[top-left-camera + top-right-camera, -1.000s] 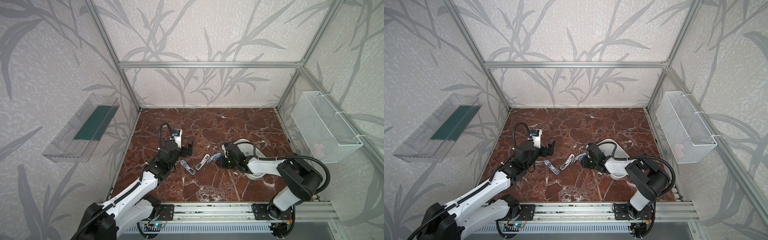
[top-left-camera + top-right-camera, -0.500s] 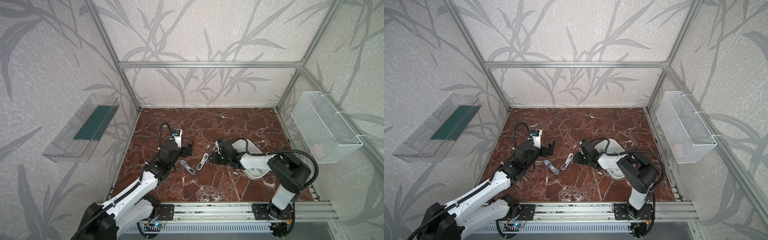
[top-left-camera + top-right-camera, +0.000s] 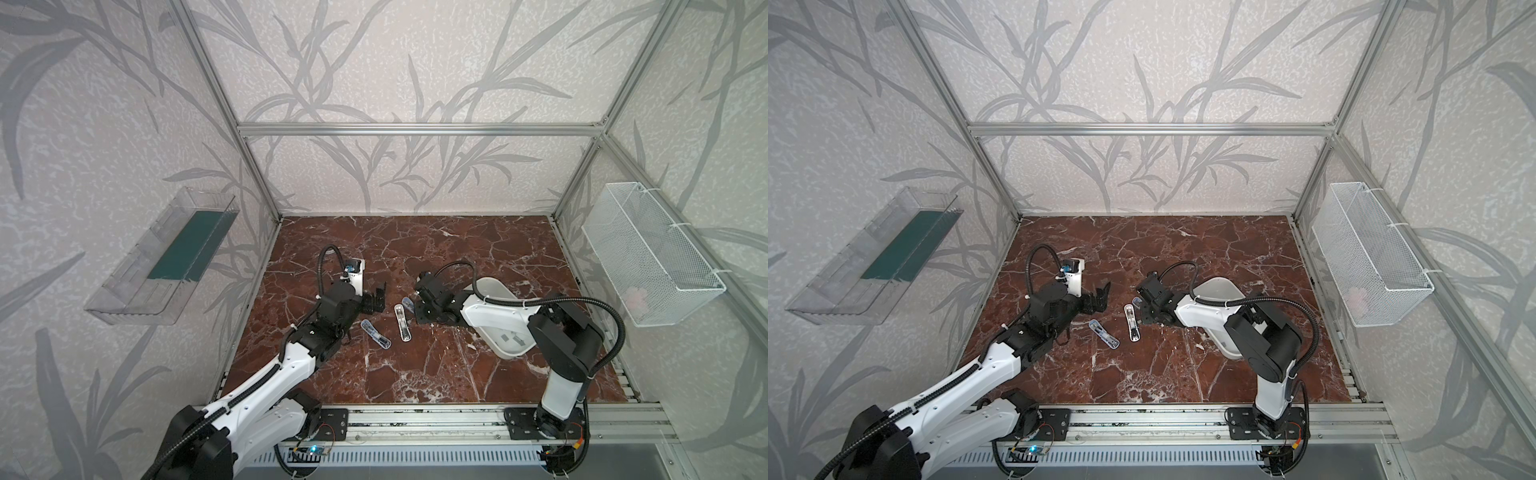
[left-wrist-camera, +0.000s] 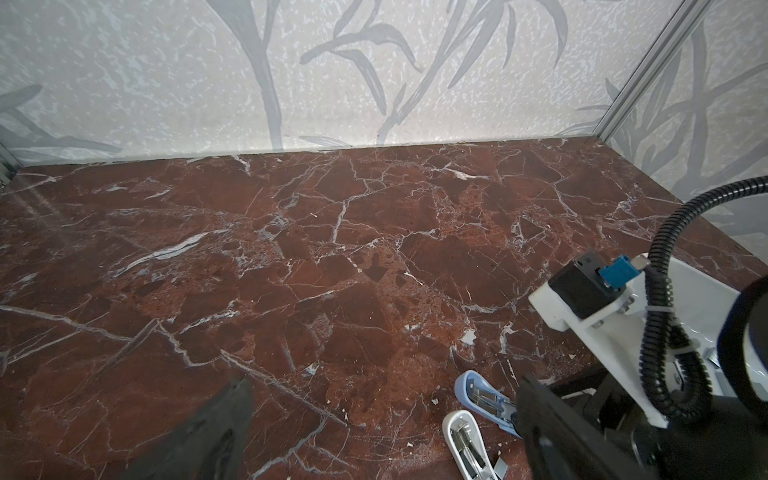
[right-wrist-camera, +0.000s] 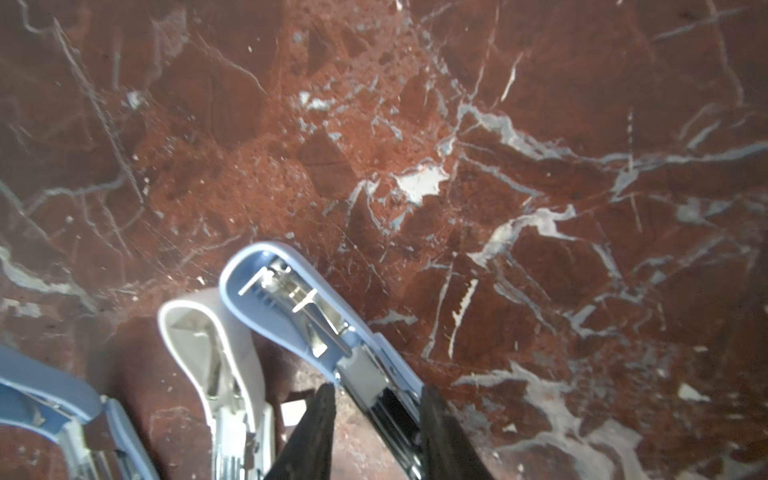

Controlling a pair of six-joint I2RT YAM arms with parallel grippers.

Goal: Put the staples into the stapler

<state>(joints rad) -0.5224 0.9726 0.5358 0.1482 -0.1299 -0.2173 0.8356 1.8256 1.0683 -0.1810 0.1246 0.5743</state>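
Two black fingers of the right hand stand either side of the metal magazine of a blue stapler. The stapler lies hinged open on the worktop with its channel facing up. The fingers sit close against the rail, but it cannot be told whether they pinch it or merely straddle it (the contact is lost in shadow).

Just beside it lie a white stapler and a second blue stapler, both opened as well. One loose grey strip lies between the white stapler and the hand. More staples show as small grey strips in a white tray, partly hidden by the right arm. Whether the channel already holds a strip cannot be made out.

The left hand hovers near, fingers spread wide and nothing between them.

The step looks like squaring up the blue stapler for loading. To do it well, the right hand should hold low on the rail, keep off the white stapler and leave the channel level and clear. Any release should go straight up, so the stapler does not swing. The left hand would serve best by pinning the plastic base (not the spring pusher) while a strip is fetched and slid in legs down.
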